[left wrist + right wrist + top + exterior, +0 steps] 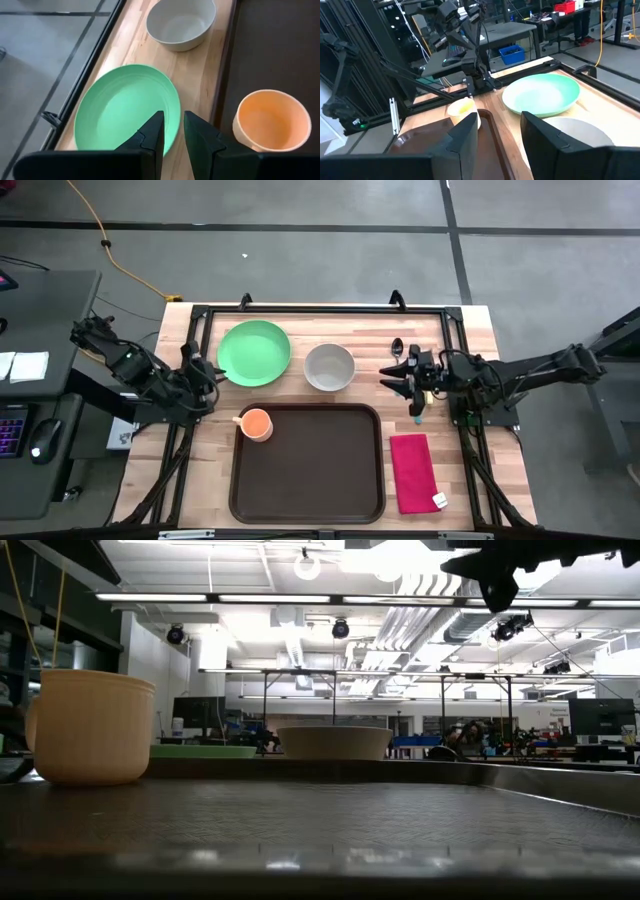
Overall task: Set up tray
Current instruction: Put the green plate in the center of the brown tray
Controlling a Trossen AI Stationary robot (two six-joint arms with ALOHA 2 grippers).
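Observation:
The dark brown tray [307, 480] lies at the table's near middle. An orange cup [256, 423] stands upright in its far left corner, also seen in the low view [90, 727] and the left wrist view [271, 120]. A green plate [254, 353] and a pale grey bowl [329, 367] sit flat on the wood beyond the tray. My left gripper [205, 370] hovers by the plate's left rim, fingers narrowly open [173, 135] and empty. My right gripper [395, 377] hangs right of the bowl, open [500, 130] and empty, raised above the table [497, 585].
A folded red napkin [413, 471] lies right of the tray. A dark spoon [397, 346] rests on the wood far of my right gripper, and a small teal item [418, 418] shows just under that arm. A black frame [320, 309] borders the table's far and side edges.

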